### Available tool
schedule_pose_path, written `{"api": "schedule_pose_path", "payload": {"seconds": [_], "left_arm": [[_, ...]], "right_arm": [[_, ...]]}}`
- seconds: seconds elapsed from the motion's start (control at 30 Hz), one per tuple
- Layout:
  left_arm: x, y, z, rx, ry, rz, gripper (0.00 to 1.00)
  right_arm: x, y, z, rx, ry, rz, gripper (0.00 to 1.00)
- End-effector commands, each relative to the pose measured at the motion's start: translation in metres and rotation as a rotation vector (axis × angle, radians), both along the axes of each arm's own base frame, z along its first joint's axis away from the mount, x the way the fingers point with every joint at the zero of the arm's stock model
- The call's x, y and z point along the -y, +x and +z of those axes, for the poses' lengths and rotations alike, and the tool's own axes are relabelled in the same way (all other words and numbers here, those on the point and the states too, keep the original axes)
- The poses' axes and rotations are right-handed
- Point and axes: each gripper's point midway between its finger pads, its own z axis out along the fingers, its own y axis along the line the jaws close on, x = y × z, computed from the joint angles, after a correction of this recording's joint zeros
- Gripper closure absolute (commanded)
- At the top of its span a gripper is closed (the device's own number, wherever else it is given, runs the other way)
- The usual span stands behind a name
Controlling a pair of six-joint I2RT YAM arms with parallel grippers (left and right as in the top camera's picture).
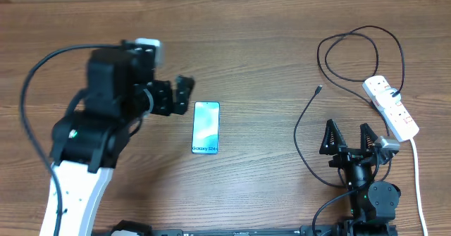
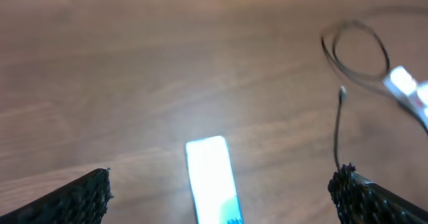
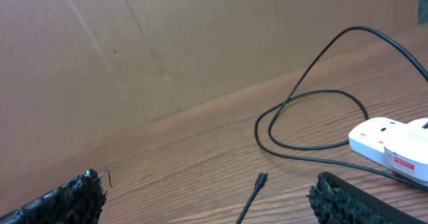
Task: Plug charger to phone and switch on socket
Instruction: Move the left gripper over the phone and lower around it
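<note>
Both grippers are empty with jaws spread wide.

The left gripper [image 1: 175,95] hangs just off the phone [image 1: 206,127], which lies at its 4 o'clock. The phone is flat on the table [image 1: 268,39], screen lit, long axis 12 to 6, text end at 6.

The right gripper [image 1: 348,137] has the charger [image 1: 301,116] close by. The plug tip [image 1: 318,90] is at its 11 o'clock, lying loose, and the end stretch of cable runs 7 to 1.

The tip is well apart from the phone, off at the phone's 2 o'clock. I judge the right arm is nearer for the cable and the left for steadying the phone.

The socket [image 1: 391,108] is at the right gripper's 1 o'clock, axis 11 to 5. The cable loops back to it, but I can't tell whether it is seated or where the switches stand. There are no containers.
</note>
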Motion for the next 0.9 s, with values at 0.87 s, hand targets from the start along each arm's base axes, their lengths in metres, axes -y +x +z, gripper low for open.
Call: {"api": "schedule_pose_path", "payload": {"seconds": [0.87], "left_arm": [[0.049, -0.008, -0.203, -0.749, 0.175, 0.001, 0.00]], "right_arm": [[0.002, 0.000, -0.002, 0.004, -0.008, -0.009, 0.00]]}}
